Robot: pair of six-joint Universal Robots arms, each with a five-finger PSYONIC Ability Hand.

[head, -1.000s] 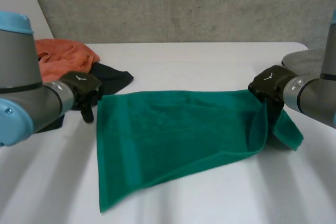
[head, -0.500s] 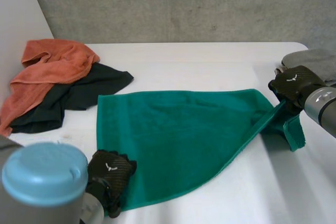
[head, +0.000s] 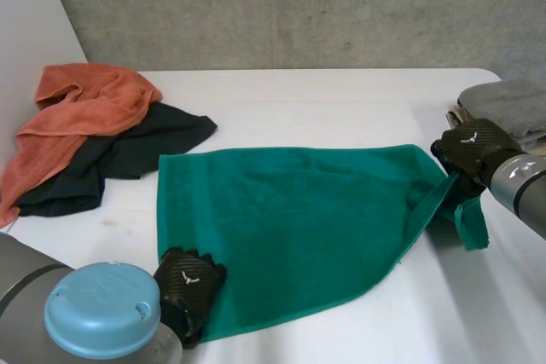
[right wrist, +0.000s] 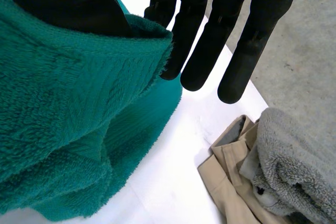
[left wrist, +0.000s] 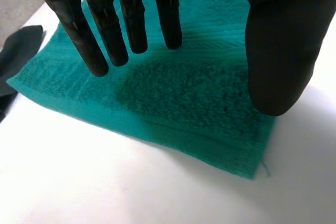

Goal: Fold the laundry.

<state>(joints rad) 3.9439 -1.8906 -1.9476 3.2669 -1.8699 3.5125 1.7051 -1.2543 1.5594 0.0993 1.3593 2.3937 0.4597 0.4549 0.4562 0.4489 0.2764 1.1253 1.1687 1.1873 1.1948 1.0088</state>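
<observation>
Lying spread on the white worktop (head: 341, 100): green towel (head: 290, 219). Left hand (head: 189, 283), fingers straight and thumb wide apart, at its near left corner. Right hand (head: 473, 149) pinches the far right corner between thumb and straight fingers, raised.

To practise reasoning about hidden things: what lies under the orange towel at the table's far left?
A black garment lies under the orange towel, spreading out onto the white table. How far it reaches beneath is covered.
</observation>
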